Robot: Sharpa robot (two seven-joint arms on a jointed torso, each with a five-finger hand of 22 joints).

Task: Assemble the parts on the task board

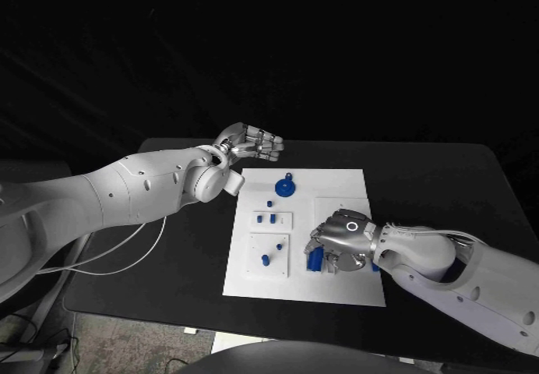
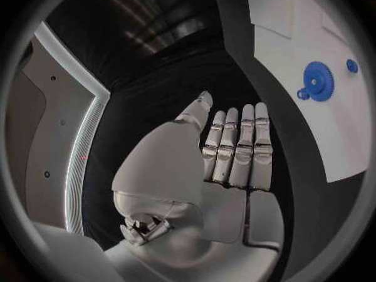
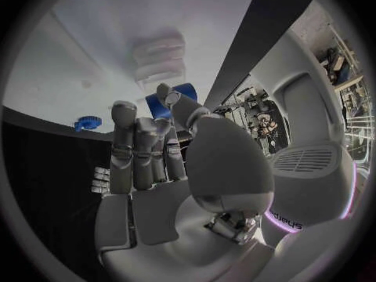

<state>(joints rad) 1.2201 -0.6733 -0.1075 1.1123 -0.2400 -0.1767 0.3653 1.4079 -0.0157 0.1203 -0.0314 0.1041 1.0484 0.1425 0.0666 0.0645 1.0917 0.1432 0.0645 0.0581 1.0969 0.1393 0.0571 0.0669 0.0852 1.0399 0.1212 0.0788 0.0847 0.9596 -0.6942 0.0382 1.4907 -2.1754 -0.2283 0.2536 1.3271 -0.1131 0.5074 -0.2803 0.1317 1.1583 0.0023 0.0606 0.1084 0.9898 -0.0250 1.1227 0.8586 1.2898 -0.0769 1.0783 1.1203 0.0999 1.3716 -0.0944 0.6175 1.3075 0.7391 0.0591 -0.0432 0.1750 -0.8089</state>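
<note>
A: Which hand is close to the blue pieces?

B: The right hand (image 1: 340, 236). It sits low over the near part of the task board (image 1: 337, 181). A blue part (image 1: 317, 258) stands right by its fingers, on the side toward the robot. In the right wrist view a blue piece (image 3: 166, 102) shows just past the fingertips (image 3: 168, 97).

A: Is the hand holding it?

B: I cannot tell. The fingers bend toward it, but the touching spot is hidden.

A: What lies beyond that hand?

B: Small blue pegs (image 1: 269, 220) stand in the board, off to the side of the right hand, toward the other arm. Farther out is the blue gear (image 1: 287, 187).

A: And the left hand?

B: The left hand (image 1: 251, 144) is up past the far corner of the board. Its fingers are straight and together, and it holds nothing. The gear lies nearer the robot than that hand, apart from it.

A: So who should move next?

B: I think the right hand, since it is nearest.
</note>
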